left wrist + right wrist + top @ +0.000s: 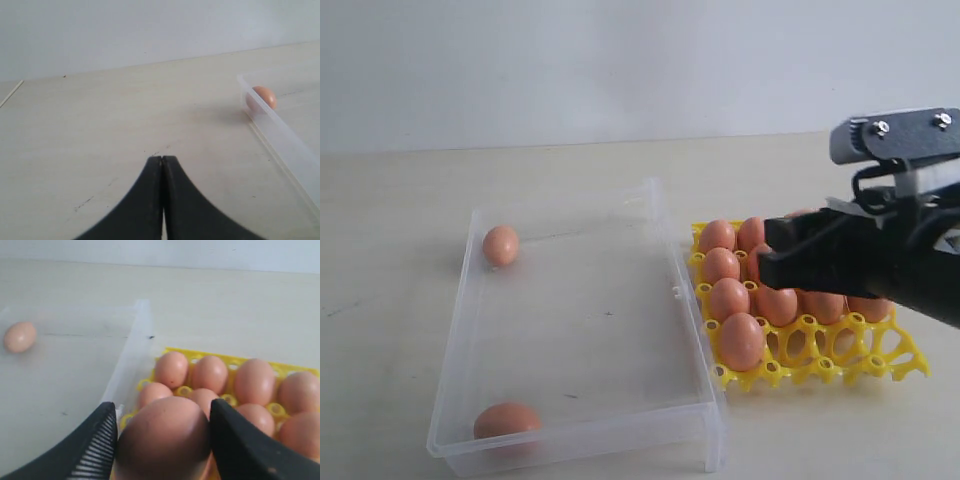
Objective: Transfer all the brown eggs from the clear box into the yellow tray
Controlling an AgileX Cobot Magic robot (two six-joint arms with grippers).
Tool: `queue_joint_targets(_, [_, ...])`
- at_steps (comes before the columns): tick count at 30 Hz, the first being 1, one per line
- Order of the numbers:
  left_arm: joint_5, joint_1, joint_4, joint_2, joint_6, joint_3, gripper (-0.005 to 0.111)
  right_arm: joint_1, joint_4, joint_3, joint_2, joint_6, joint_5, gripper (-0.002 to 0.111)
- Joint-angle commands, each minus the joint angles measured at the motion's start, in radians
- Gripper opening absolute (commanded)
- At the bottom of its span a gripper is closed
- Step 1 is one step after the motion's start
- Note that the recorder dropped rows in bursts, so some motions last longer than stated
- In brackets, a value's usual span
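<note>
right now the held egg (165,445) sits clamped in the right tool (164,412): two black fingers (97,440) press the shell from either side, spread wide enough to take the egg's girth, and the egg fills the gap between them. in the exterior view that tool hangs over the yellow tray (840,362), above its far rows on the side toward the clear box (688,300). its dark body hides the held egg from that camera, so i cannot tell whether the egg touches a cup below. the tray lies just beside the box's right wall on the pale desk (400,200). many of its cups are already filled with tray eggs (741,340); the row nearest the box shows plainly and others are partly covered by the arm. several cups along the tray's near edge are open lattice. two eggs are left in the box, well apart from the right tool: a far egg (500,245) sits in the far left corner, and a near egg (507,420) rests by the near left corner behind the front wall. the left tool (162,159) is closed, its fingertips pressed together, high over the desk outside the box. from its camera the far egg shows through the box's wall, ahead of the tips and well apart from them.
</note>
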Motion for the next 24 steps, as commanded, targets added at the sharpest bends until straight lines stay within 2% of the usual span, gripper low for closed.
queue_joint_targets(1, [-0.013, -0.001, 0.001, 0.001, -0.004, -0.004, 0.000, -0.006, 0.093, 0.124, -0.038, -0.093, -0.155, 0.000])
queue_joint_targets(12, [-0.013, -0.001, 0.001, 0.001, -0.004, -0.004, 0.000, -0.006, 0.075, 0.153, 0.035, -0.078, -0.152, 0.000])
queue_joint_targets(19, [-0.013, -0.001, 0.001, 0.001, -0.004, -0.004, 0.000, -0.006, 0.025, 0.044, 0.144, -0.081, -0.038, 0.000])
queue_joint_targets(24, [-0.013, -0.001, 0.001, 0.001, -0.004, -0.004, 0.000, -0.006, 0.025, 0.018, 0.198, -0.097, -0.027, 0.000])
